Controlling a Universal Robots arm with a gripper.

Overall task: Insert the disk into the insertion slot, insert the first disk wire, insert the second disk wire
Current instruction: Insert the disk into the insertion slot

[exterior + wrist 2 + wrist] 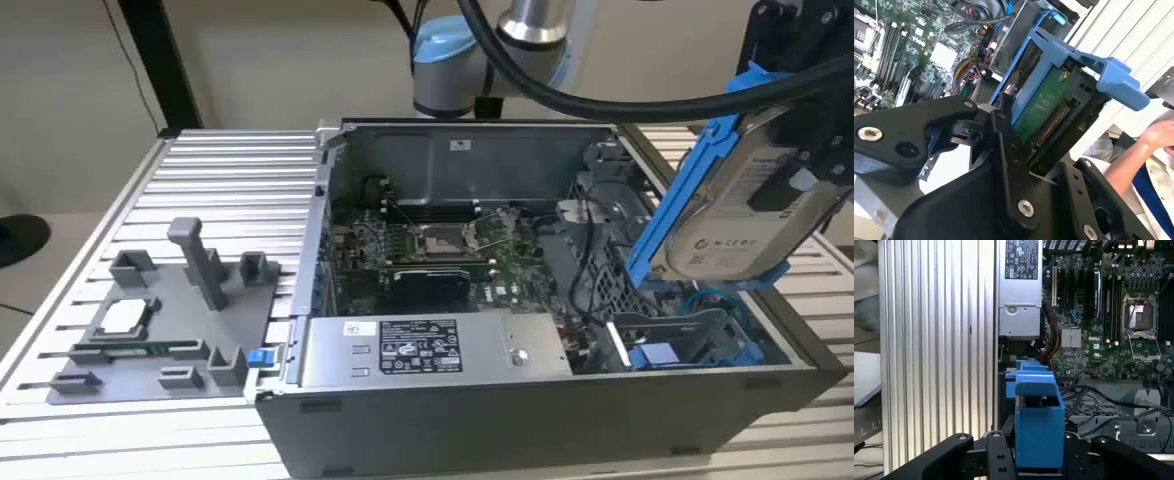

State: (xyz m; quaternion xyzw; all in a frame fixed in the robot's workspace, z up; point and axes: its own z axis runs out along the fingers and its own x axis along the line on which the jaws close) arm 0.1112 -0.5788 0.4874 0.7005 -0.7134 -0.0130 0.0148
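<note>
High at three o'clock in the exterior view, the disk point(741, 225) hangs tilted over the open computer case point(534, 420). The gripper point(790, 180) is clenched on its blue frame, probably to line it up with the insertion slot point(694, 340) at six o'clock beneath. A ribbed aluminium table point(227, 170) carries the case, and a person's hand point(1159, 132) shows in the second wrist view.

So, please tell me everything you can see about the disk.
The disk is a silver-grey hard drive with a white label, clipped in a bright blue plastic frame. Its green circuit board side shows in the second wrist view. The gripper is shut on it, holding it tilted in the air above the open computer case, at the exterior view's right.
</note>
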